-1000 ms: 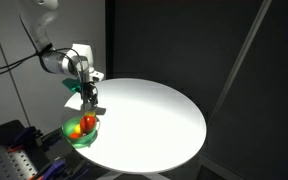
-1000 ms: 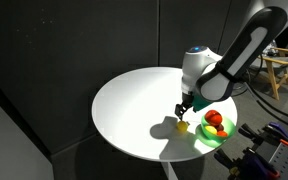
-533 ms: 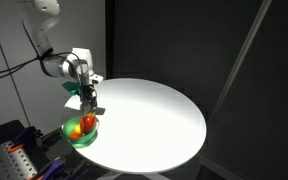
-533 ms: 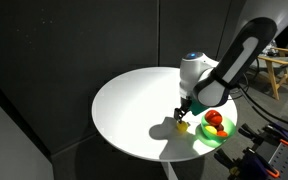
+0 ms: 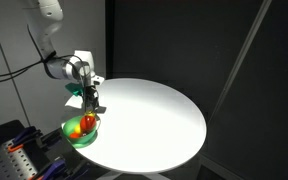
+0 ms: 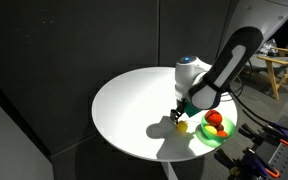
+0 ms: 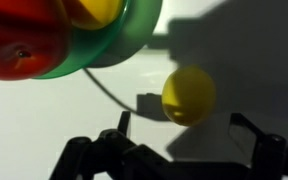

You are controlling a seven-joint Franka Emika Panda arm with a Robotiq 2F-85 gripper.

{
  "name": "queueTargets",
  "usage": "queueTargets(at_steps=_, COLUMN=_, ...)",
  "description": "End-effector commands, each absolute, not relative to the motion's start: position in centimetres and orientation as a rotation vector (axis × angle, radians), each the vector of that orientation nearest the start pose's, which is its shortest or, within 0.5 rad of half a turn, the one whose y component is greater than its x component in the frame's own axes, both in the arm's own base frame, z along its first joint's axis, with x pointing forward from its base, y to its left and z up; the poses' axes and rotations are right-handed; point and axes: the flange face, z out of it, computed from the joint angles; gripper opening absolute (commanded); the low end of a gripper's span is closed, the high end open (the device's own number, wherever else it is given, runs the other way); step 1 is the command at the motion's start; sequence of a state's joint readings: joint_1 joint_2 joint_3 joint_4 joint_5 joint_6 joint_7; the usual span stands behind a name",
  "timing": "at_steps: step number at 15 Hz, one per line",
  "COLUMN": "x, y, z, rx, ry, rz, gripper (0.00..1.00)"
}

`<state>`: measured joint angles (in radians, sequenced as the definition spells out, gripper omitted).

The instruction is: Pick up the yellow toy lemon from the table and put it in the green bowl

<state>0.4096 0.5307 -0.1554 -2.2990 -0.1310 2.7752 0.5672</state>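
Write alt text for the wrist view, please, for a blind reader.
The yellow toy lemon lies on the white table, just ahead of the open gripper. The green bowl, holding a red toy fruit, sits upper left.

A red round toy fruit (image 6: 216, 118) lies near the claw (image 6: 180, 119), to its right in an exterior view and up-left of it in the wrist view; a second yellow piece (image 7: 96, 10) sits beside that fruit, a little nearer the claw; black curtains (image 5: 184, 40) hang well behind the claw in both exterior views; a pale wooden frame (image 6: 277, 62) stands well apart from it; a slanted grey pole (image 5: 246, 60) leans far off; dark gear (image 5: 9, 150) with cables sits below the claw.
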Motion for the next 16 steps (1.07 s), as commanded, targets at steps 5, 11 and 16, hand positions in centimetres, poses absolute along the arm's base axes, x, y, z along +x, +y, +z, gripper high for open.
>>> queueTargets(at_steps=5, x=50.0, y=13.1, z=10.3, rx=-3.290, ry=0.305, rz=-0.015, gripper=1.00)
queueTargets(at_steps=11, x=49.6, y=13.1, z=9.3, rx=-3.303, ry=0.299, rz=0.001, gripper=1.00)
queueTargets(at_steps=16, x=49.5, y=13.0, z=8.9, rx=-3.311, ry=0.293, rz=0.009, gripper=0.89)
